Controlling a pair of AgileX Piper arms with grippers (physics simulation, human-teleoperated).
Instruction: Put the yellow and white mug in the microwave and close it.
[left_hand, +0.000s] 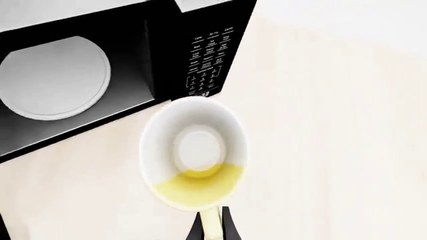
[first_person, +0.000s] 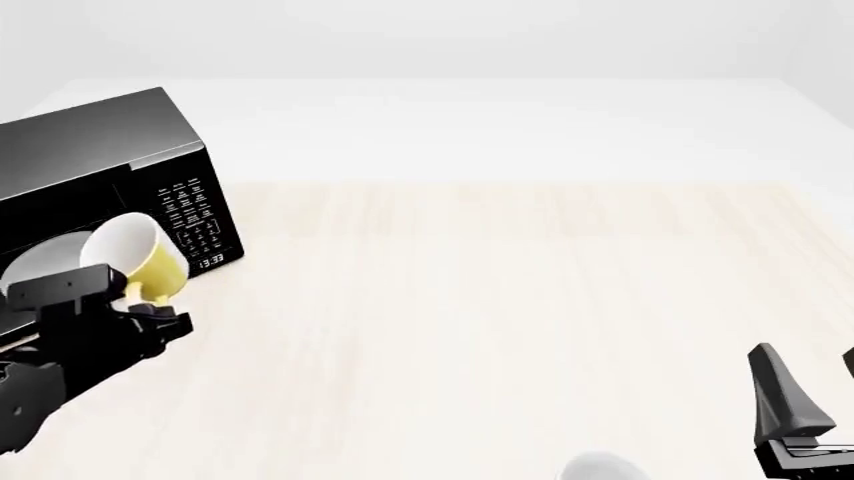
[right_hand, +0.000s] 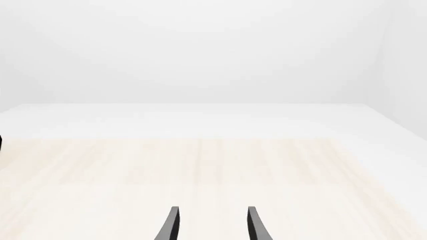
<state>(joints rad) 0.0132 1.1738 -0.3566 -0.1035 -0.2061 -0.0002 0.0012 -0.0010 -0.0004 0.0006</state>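
Yellow-and-white ceramic mug (left_hand: 195, 152), seen from the left wrist view, hangs in front of the left pincer (left_hand: 212, 226), whose black fingers clench its yellow loop handle. The mug's white mouth faces the large black boxy microwave (left_hand: 133, 65), whose door side stands open so that the round white turntable plate (left_hand: 53, 77) shows inside; the keypad panel with white lettering lies just beyond the mug's rim.

From the front view, the mug (first_person: 134, 260) is tilted, lifted off the pale wooden surface (first_person: 507, 320) and overlapping the microwave's (first_person: 94, 160) open cavity, just beside the keypad. The left pincer (first_person: 127, 305) grips it from below and behind. A good move, as I judge it, carries the mug sideways away from the keypad post, levels it upright, and lowers it onto the plate centre before letting go; the risk is clipping the cavity frame with the rim. I cannot make out the door from here, so closing needs care. The right pincer (first_person: 801, 400) waits well apart near the surface's near corner, beside a plain white rounded object (first_person: 601, 468).

From the right wrist view, the right pincer (right_hand: 210, 225) is spread and empty, over bare surface.
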